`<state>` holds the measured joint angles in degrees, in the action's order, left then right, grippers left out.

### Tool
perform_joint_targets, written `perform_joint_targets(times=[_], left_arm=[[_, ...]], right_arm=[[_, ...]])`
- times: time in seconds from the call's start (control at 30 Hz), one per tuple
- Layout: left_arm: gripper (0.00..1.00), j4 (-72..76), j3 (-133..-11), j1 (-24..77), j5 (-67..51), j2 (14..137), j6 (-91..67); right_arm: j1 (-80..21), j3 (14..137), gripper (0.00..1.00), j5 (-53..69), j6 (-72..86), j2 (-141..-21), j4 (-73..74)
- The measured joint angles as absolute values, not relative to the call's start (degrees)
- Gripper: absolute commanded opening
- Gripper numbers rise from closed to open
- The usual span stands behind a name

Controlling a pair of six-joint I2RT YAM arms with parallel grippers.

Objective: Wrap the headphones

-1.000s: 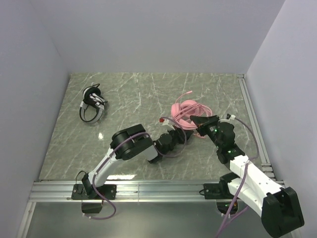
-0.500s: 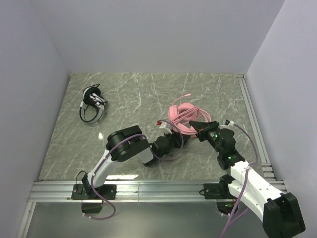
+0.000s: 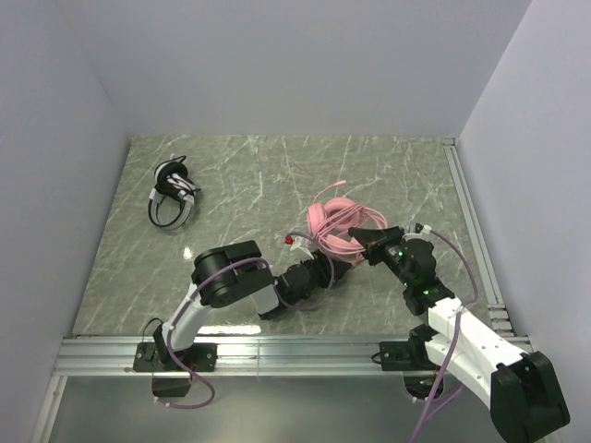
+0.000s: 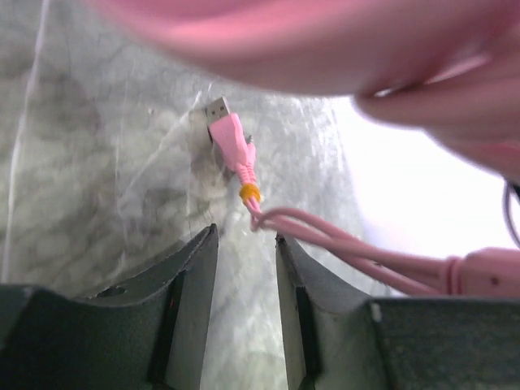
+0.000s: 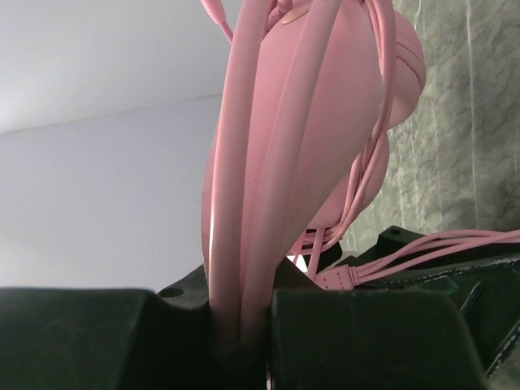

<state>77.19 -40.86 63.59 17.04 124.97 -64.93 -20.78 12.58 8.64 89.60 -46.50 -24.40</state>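
Bases bolted at near edge of counter, both arms stretched toward its middle. Nearest in, left end effector, low over marble and pointing at near side of pink headset; jaws parted, nothing between them. In left wrist view, dark fingers either side of a bare strip of marble, pink cable running off to right just past tips, not pinched. Cable ending in plug with orange collar, lying on marble just ahead of tips, metal end pointing away. Blurred pink bulk of headset filling top of that view.

Just right of this, right end effector, reaching in from right and clamped on pink headset. In right wrist view, two pink strips squeezed side by side between black pads, rising from grip to round ear cup above, thin cable strands looped across cup and trailing down to right. Headset at mid-counter, a little right of centre; resting on marble or lifted clear, not possible to tell. Plug at its near side.

Farther back and well apart, near far-left corner, black-and-white headset lying on counter, black cable close against it, detail too small to read. Beyond, plain pale walls on three sides.
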Motion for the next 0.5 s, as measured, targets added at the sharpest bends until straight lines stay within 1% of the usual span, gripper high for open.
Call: perform_joint_targets(times=[0.2,0.5], left_arm=[[0.39,78.6,-40.1,63.6,17.5,125.6,-71.3],[0.41,79.7,-36.4,64.8,19.2,124.0,-76.2]], right_arm=[[-20.9,11.5,0.00,8.4,90.5,-46.5,-25.4],[-20.9,9.8,0.00,7.6,90.9,-47.4,-26.1]])
